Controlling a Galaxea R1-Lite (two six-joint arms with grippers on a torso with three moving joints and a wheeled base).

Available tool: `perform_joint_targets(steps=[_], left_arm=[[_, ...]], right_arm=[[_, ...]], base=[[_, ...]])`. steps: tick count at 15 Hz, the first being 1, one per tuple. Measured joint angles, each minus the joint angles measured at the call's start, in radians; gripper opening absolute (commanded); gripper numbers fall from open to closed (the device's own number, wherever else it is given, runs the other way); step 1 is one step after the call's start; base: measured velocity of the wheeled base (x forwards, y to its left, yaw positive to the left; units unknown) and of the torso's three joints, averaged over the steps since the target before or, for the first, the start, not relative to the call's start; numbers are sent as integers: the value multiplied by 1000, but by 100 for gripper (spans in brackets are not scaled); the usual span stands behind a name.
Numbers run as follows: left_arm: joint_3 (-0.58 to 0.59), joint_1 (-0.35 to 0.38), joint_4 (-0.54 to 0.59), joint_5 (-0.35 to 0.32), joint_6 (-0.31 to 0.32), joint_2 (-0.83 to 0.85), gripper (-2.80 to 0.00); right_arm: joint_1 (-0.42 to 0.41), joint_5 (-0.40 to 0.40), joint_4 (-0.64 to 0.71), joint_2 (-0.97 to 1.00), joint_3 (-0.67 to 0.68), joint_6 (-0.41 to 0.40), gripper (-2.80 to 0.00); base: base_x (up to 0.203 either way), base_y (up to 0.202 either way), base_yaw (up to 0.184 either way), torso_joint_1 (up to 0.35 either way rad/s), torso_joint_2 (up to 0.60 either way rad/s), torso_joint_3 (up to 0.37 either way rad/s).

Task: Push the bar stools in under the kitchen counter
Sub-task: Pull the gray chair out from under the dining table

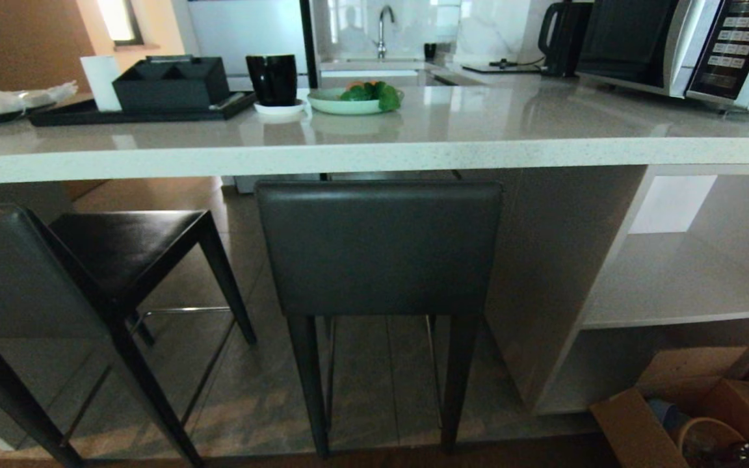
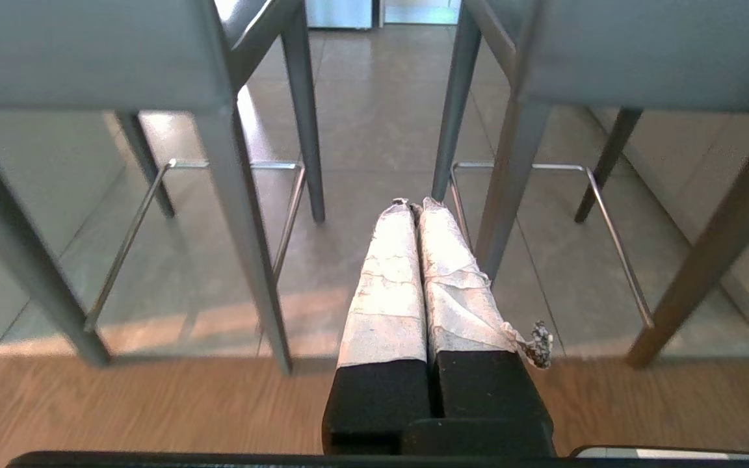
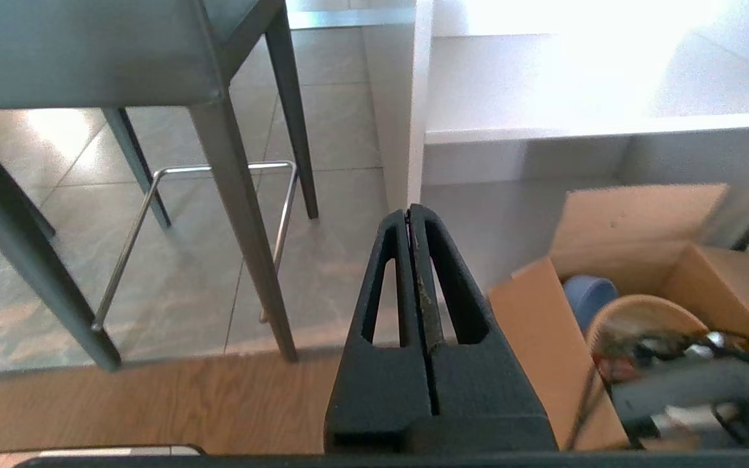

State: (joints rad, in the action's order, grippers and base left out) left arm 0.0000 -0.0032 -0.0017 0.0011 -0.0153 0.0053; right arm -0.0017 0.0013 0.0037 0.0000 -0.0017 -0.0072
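Two dark grey bar stools stand at the kitchen counter [image 1: 374,156]. The middle stool [image 1: 380,247] faces the counter squarely, its backrest just below the white edge. The left stool [image 1: 88,260] stands turned at an angle, its seat partly under the top. Neither arm shows in the head view. In the left wrist view my left gripper [image 2: 413,205], its fingers wrapped in white tape, is shut and empty, hanging low between the two stools' legs [image 2: 244,227]. My right gripper [image 3: 408,211] is shut and empty too, beside a stool leg [image 3: 244,227] and the counter's white side panel [image 3: 413,97].
On the counter stand a black tray with a box [image 1: 166,88], a black mug [image 1: 274,78], a bowl of vegetables [image 1: 355,99] and a microwave [image 1: 693,45]. Open white shelves [image 1: 673,279] are at the right end. A cardboard box of clutter [image 3: 647,312] sits on the floor below.
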Motion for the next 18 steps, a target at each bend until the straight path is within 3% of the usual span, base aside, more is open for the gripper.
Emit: perform_joint_targets(steps=[13, 18], left_arm=[[0, 0, 0, 0, 0, 0, -280], [0, 0, 1, 0, 0, 0, -280]], right_arm=[[0, 0, -1, 0, 0, 0, -280], [0, 0, -1, 0, 0, -4, -280]], base=[[193, 0, 1, 4, 4, 2], [13, 0, 0, 1, 1, 0]])
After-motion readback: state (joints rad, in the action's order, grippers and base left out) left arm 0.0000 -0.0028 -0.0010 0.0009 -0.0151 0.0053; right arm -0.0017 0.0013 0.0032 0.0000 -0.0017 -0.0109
